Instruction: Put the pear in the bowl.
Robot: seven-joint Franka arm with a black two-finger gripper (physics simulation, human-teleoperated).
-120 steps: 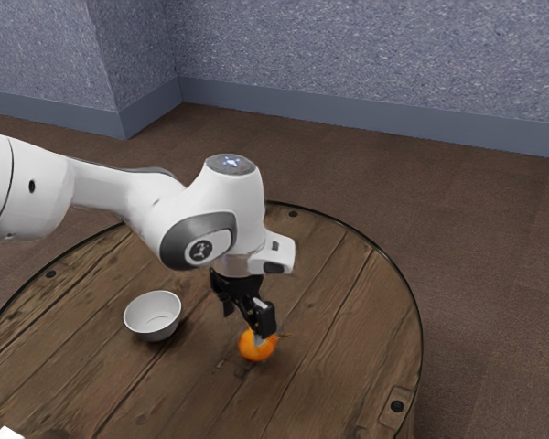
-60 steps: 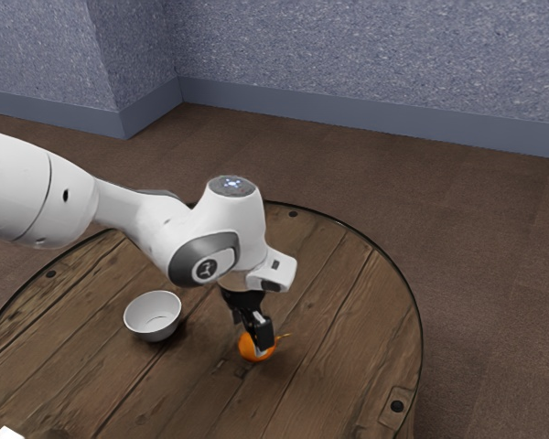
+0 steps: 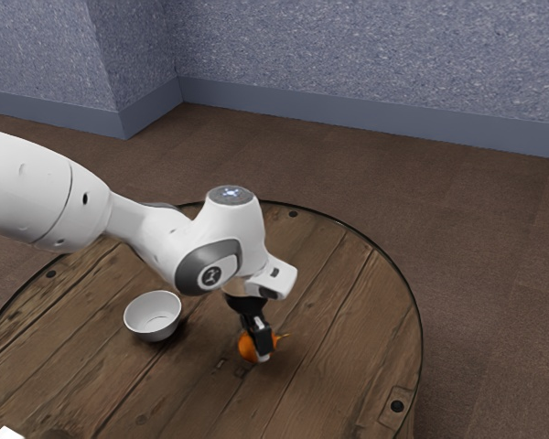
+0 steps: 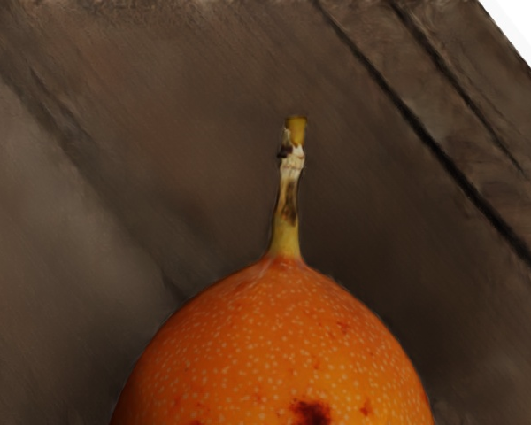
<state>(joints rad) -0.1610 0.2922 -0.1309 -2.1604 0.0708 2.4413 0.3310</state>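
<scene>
Pear on the tabletop, just under the hand

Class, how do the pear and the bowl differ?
The pear is speckled orange; the bowl is plain and whitish. The pear bulges and bears a stem; the bowl is hollow and open-topped. The pear has the gripper right at it; the bowl stands apart from it. Both are rounded.

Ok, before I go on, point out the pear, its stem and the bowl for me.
Pear [image 4: 276,350]: wrist view, on its speckled orange skin.
Stem [image 4: 286,212]: wrist view, on the stalk between its tip and the fruit.
Bowl [image 3: 153,316]: exterior view, on its bare inside.
</scene>
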